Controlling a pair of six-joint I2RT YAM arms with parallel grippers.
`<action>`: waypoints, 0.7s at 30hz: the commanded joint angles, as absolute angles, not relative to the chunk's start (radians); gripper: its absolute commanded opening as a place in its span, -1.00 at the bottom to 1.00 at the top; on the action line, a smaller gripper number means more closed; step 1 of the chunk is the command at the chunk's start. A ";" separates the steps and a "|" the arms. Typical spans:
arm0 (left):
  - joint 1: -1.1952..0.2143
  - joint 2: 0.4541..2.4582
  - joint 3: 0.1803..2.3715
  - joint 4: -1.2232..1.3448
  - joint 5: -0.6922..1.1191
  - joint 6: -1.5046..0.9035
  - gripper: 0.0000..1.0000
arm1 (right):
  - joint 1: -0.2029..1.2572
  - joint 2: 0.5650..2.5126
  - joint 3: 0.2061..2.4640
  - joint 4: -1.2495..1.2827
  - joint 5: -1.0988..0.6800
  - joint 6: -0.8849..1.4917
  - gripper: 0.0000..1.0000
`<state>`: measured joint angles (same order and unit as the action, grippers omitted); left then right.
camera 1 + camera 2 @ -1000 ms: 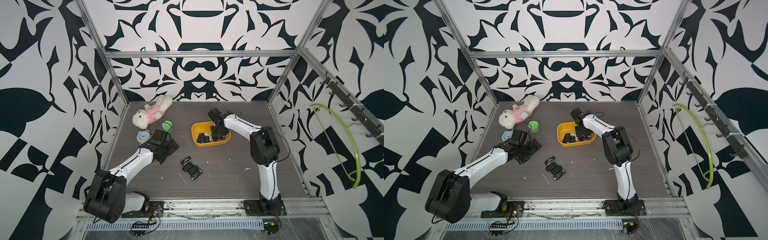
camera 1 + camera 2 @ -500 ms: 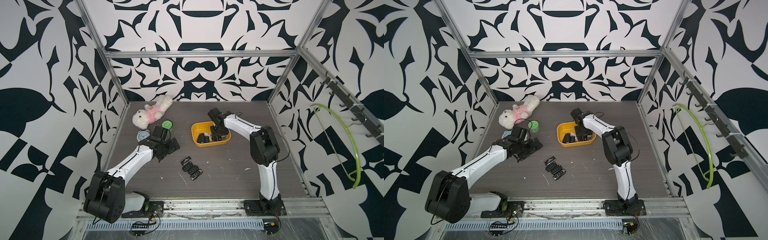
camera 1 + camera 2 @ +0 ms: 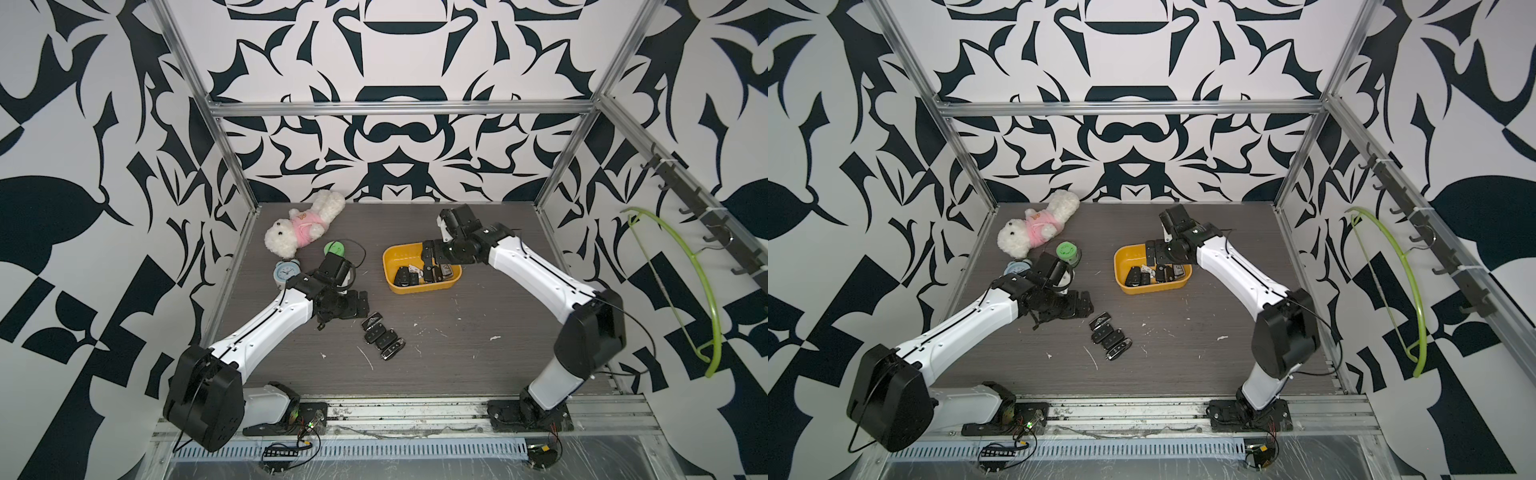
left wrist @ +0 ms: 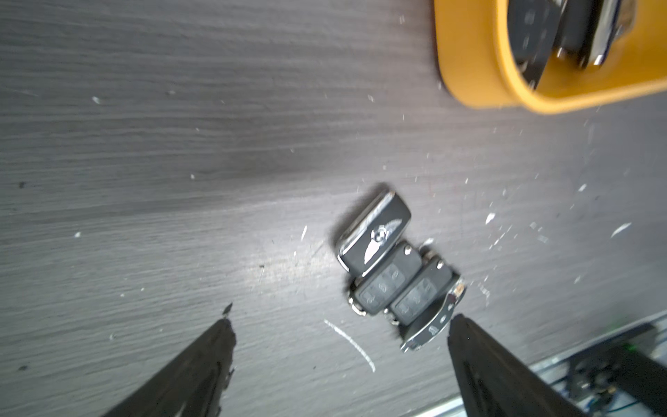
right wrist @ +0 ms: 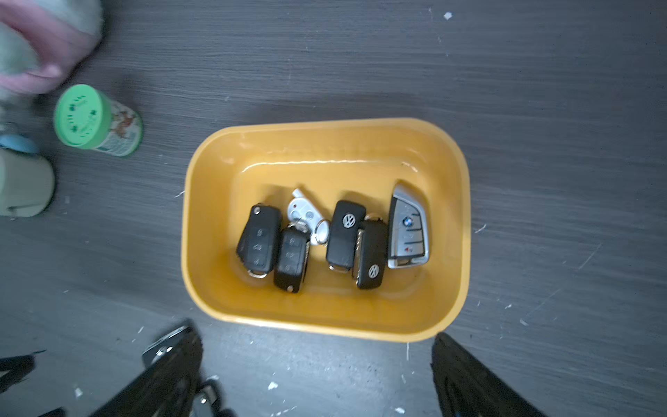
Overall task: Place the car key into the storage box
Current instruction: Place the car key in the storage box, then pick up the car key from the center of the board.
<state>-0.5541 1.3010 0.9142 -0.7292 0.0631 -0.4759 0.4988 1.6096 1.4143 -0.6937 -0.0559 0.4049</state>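
Car keys (image 4: 382, 285), 4 clustered, just beyond open left jaws.

Storage box (image 4: 469, 54) cropped at left-wrist view's edge

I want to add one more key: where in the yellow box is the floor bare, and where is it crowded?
Bare floor lies between the storage box's back wall and the row of keys, widest toward the green jar. The middle is crowded: six keys side by side, several touching.
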 commanded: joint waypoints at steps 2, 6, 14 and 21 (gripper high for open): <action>-0.639 1.332 0.949 -0.800 -0.031 -0.388 0.93 | 0.496 1.483 1.283 -0.643 -0.180 0.510 1.00; -0.714 1.390 0.979 -0.808 -0.101 -0.351 0.89 | 0.497 1.386 1.171 -0.595 -0.244 0.597 1.00; -0.756 1.518 1.018 -0.762 -0.152 -0.318 0.88 | 0.513 1.303 1.064 -0.500 -0.281 0.684 1.00; -0.763 1.589 1.027 -0.708 -0.164 -0.314 0.88 | 0.518 1.331 1.068 -0.473 -0.284 0.699 1.00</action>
<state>-0.7574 1.5734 1.0042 -0.7300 -0.1455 -0.3298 0.5117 1.3308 1.0626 -0.5209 -0.2691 0.6769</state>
